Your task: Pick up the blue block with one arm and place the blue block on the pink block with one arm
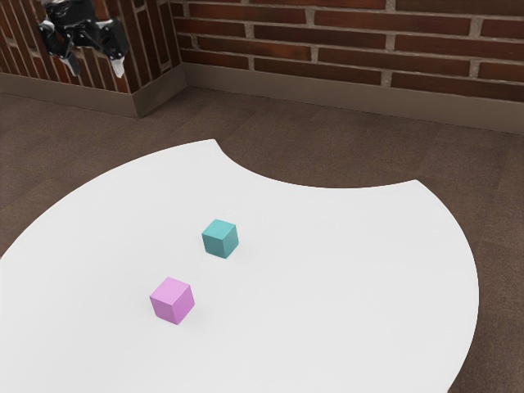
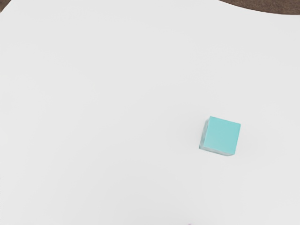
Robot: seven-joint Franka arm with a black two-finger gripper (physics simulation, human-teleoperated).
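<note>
High at the exterior view's upper left, the gripper (image 1: 97, 59) hangs well above the white table (image 1: 352, 270), fingers apart and empty; the blue block (image 1: 220, 238) sits near the pink block (image 1: 172, 300), not touching it. Under the wrist camera, the blue block (image 2: 220, 136) lies flat on the table; it looks rigid and light, best pinched across two opposite side faces

The claw (image 1: 95, 64) is black and blocky, with a faint sheen and small pale grey patches along its edges and joints. From its wide, boxy housing (image 1: 74, 15) come two short black fingers (image 1: 119, 65), each ending in a lighter tip; the one nearer the exterior view's right shows a white, wedge-shaped pad.
</note>
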